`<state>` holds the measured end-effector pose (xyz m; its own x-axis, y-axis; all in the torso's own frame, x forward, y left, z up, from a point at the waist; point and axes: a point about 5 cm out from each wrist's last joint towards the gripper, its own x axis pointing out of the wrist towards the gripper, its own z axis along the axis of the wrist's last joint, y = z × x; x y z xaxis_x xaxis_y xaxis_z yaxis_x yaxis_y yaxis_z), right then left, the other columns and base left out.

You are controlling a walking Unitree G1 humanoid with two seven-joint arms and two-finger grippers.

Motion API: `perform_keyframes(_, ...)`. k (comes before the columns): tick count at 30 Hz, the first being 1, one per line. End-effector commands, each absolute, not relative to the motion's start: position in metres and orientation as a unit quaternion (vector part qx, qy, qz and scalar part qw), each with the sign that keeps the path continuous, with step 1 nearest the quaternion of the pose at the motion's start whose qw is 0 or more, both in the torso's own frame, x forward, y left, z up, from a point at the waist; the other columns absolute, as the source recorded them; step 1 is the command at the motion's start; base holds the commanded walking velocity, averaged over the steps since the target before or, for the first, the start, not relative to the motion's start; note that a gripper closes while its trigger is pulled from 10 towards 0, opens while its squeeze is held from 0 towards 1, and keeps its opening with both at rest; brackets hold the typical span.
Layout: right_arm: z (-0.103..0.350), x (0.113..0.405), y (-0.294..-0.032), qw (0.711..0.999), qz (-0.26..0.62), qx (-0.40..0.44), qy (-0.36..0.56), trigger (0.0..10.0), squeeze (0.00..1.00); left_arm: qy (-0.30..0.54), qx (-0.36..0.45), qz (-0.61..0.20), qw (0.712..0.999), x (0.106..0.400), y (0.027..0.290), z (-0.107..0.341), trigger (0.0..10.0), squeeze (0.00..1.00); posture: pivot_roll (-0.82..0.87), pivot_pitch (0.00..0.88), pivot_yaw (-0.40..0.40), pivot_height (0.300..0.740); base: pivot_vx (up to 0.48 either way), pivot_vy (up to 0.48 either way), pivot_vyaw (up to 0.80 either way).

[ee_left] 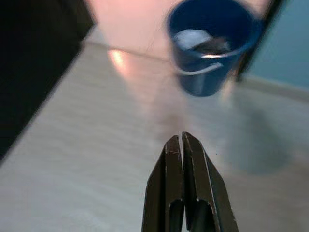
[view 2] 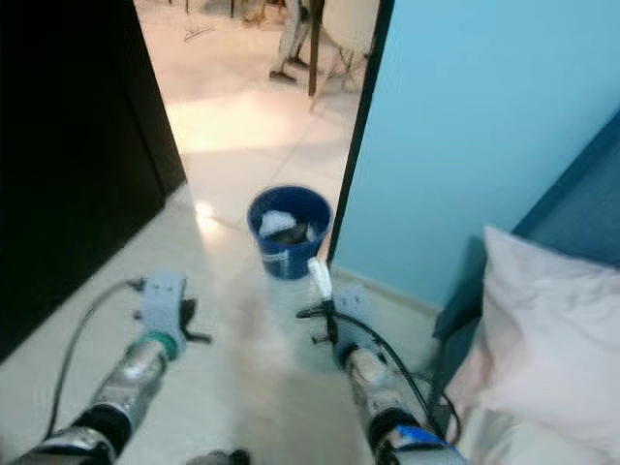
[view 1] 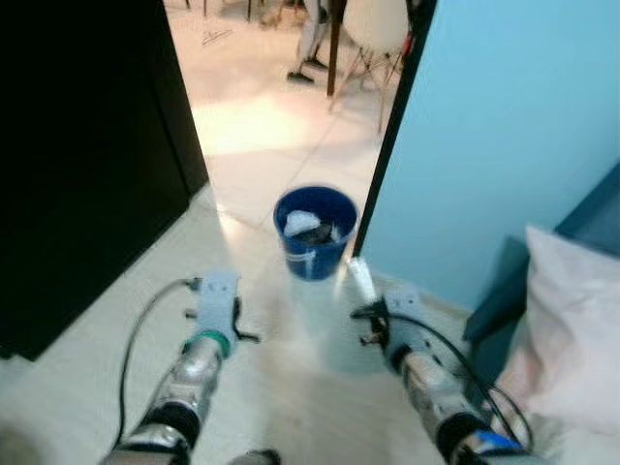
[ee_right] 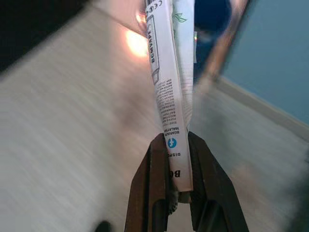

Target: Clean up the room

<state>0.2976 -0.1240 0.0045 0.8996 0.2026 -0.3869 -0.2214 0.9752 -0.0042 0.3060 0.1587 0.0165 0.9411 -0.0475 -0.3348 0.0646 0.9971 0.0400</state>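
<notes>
Jaws of R gripper [ee_right: 176,145] around wrapper [ee_right: 169,72]

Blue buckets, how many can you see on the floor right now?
1. The blue bucket stands on the floor by the doorway, ahead of both grippers, with trash already inside. Others may be hidden behind the walls.

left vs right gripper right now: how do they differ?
Left gripper is shut on nothing; right gripper is shut on a white printed packet. In the eye views the right gripper sits nearer the blue bucket, the left farther out over bare floor. Both point toward the bucket.
</notes>
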Motion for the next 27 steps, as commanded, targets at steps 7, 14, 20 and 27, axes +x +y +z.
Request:
perform_keyframes(7, -0.002, 0.2921, -0.1339, 0.973, 0.095, -0.024, 0.211, 10.0, 0.0, 0.176, 0.02, -0.04, 0.983, 0.3036, 0.1497, 0.0132, 10.0, 0.0, 0.1, 0.042, 0.073, 0.74, 0.341, 0.0, 0.0)
perform_keyframes(14, -0.0017, 0.2923, -0.1332, 0.972, 0.098, -0.025, 0.21, 10.0, 0.0, 0.175, 0.02, -0.042, 0.983, 0.3037, 0.1495, 0.0134, 10.0, 0.0, 0.1, 0.042, 0.073, 0.74, 0.341, 0.0, 0.0)
perform_keyframes(20, -0.002, 0.292, -0.1321, 0.972, 0.101, -0.026, 0.211, 10.0, 0.0, 0.175, 0.02, -0.044, 0.983, 0.3037, 0.1492, 0.0134, 10.0, 0.0, 0.1, 0.04, 0.074, 0.74, 0.34, 0.0, 0.0)
perform_keyframes(27, -0.0031, 0.291, -0.1323, 0.971, 0.1, -0.025, 0.214, 10.0, 0.0, 0.176, 0.021, -0.046, 0.983, 0.3037, 0.1489, 0.0134, 10.0, 0.0, 0.1, 0.042, 0.074, 0.74, 0.34, 0.0, 0.0)
